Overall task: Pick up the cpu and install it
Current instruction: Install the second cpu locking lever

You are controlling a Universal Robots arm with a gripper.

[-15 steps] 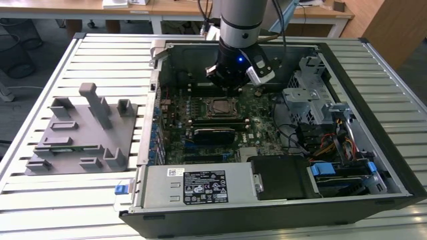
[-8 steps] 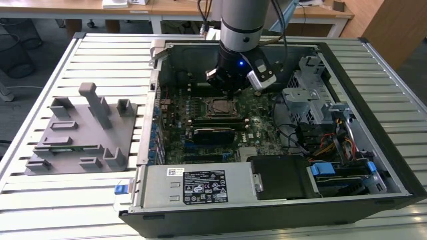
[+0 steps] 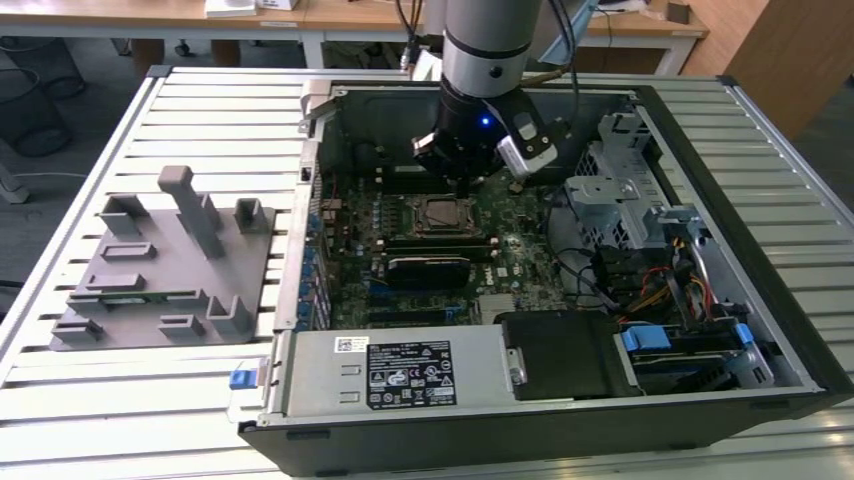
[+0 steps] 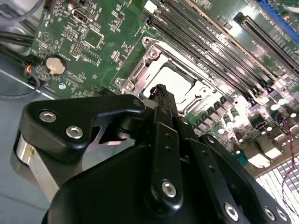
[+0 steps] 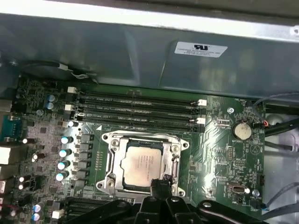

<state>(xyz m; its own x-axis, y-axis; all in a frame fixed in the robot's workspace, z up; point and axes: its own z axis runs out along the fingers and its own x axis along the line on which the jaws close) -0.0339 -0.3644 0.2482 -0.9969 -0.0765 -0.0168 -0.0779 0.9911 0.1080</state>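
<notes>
I have the arm reaching down into the open computer case [image 3: 694,330], which lies on its side on the slatted metal worktop [image 3: 80,420]. The end effector [image 3: 461,183] hangs just above the motherboard [image 3: 514,225], at the far edge of the processor socket as the exterior view shows it. In both wrist views its black fingers [image 5: 161,184] come together to a narrow tip with no gap that I can see between them, so I read it as clenched, with nothing held.

The cpu [image 5: 141,163] sits inside the socket [image 5: 142,161], its silver lid facing up and the metal frame lying around it. In the first wrist view the fingertip points at the socket frame's edge, just beside the chip; whether it touches the frame I cannot tell. In the second wrist view the cpu [image 4: 175,84] shows as a pale square just past the tip of the fingers [image 4: 161,100].

Memory slots [image 5: 135,109] run alongside the socket, and a round coin battery [image 5: 242,130] sits on the board nearby. On the exterior view's left, a grey plastic fixture [image 3: 160,270] rests on the worktop, well apart from the case.
</notes>
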